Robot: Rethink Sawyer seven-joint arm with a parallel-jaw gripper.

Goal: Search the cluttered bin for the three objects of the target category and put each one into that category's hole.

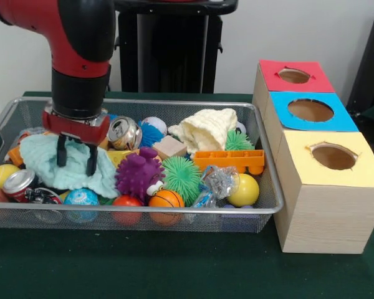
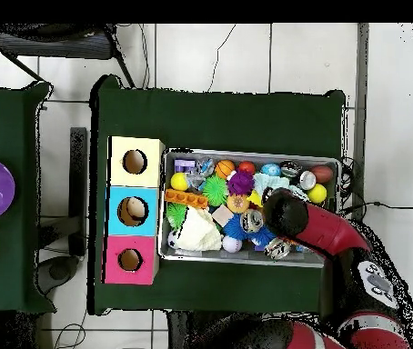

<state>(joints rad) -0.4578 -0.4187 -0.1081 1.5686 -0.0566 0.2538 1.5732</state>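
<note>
The claw (image 1: 74, 159) is seen lowered into the left end of the cluttered bin (image 1: 269, 163) in the front view. Its two black fingers (image 1: 61, 151) are held apart, and their tips are pressed into a light teal cloth (image 1: 47, 157) that lies bunched over the clutter there. Whether the cloth is actually pinched cannot be told. In the overhead view the claw is hidden under the arm's black wrist (image 2: 285, 211).

Just beside the claw, on the front view's right, a crushed silver can (image 1: 124, 132) is seen, with a blue spiky ball (image 1: 151, 134) and a small wooden block (image 1: 169, 147) past it. In front of these a purple spiky ball (image 1: 139, 174) and a green spiky ball (image 1: 181, 177) lie side by side. Along the near wall a yellow ball (image 1: 2, 175), a red-and-silver can (image 1: 19, 184), a blue globe ball (image 1: 81, 199), a red ball (image 1: 127, 202) and a small basketball (image 1: 166, 199) are noted. Toward the right end, a cream knitted cloth (image 1: 207, 128), an orange toy block (image 1: 228, 160), a crumpled clear wrapper (image 1: 219, 181) and a second yellow ball (image 1: 244, 190) are seen.

The bin rests on the green desk (image 1: 143, 268). Just beside its right end, three wooden boxes stand in a row, each with a round hole in its top: red box (image 1: 293, 76) farthest, blue box (image 1: 310, 111) in the middle, yellow box (image 1: 333, 157) nearest.
</note>
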